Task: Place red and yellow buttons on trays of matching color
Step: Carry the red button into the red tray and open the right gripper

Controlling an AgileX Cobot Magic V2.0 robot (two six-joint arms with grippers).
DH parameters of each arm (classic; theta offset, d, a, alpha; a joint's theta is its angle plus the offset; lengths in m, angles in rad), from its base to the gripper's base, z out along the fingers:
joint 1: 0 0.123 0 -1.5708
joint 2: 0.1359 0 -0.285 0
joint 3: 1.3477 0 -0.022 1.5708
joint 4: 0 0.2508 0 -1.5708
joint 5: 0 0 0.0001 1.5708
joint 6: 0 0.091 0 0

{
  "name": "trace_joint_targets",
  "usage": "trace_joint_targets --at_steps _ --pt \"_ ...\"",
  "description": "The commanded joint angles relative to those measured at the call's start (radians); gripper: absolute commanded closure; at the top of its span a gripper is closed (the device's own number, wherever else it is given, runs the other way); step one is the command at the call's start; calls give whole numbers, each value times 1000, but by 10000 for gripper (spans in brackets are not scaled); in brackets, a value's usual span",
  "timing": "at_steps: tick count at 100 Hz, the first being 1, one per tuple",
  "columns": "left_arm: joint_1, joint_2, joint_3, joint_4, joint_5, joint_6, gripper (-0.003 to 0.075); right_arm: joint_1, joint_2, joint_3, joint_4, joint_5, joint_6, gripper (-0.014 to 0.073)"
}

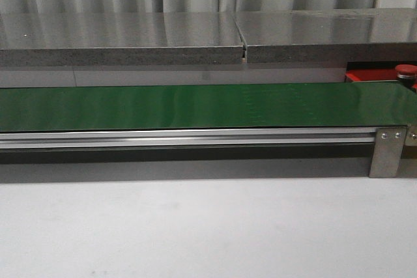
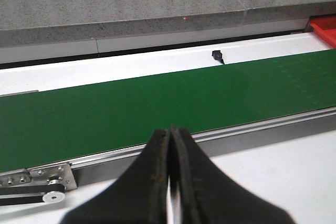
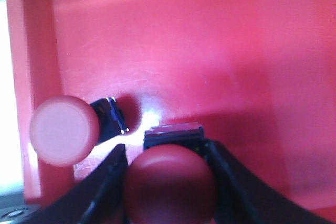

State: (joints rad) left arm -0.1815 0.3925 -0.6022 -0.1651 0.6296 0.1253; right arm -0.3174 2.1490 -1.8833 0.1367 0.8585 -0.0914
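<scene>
1. Red tray (image 3: 210, 51) is seen under the right gripper (image 3: 170, 182), whose jaws are closed on a red button (image 3: 170, 190), cap toward the camera, body pointing at the tray floor.
2. A second button (image 3: 65, 129) is seen standing upright beside it, near the tray's wall.
3. The left gripper (image 2: 170, 145) is held shut and empty above the green belt (image 2: 157, 103).

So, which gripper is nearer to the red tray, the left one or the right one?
Right. The right gripper hangs directly over the red tray, with a red button between its fingers. The left gripper is shut, beside the green belt, away from the tray.
</scene>
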Motion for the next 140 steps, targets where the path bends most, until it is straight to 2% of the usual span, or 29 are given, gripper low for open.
trace_joint_targets --at_steps 1,57,69,77,82,88,121,140 --pt "-8 6 -24 -11 -69 -10 739 -6 -50 -38 7 -53 -3 466" --pt "-8 6 -24 -11 -69 -10 739 -6 6 -64 10 -109 -3 459" --pt "-8 6 -24 -11 -69 -10 739 -6 7 -64 10 -117 -3 340" --pt "-8 6 -24 -11 -69 -10 739 -6 6 -64 10 -128 -3 186" --pt "-8 6 -24 -11 -69 -10 739 -6 6 -64 10 -136 -3 121" --pt "-8 6 -24 -11 -69 -10 739 -6 6 -65 10 -144 -3 84" --pt "-8 6 -24 -11 -69 -10 739 -6 -36 -65 -7 -101 -7 88" --pt "-8 6 -24 -11 -69 -10 739 15 -110 -65 -14 -44 -69 88"
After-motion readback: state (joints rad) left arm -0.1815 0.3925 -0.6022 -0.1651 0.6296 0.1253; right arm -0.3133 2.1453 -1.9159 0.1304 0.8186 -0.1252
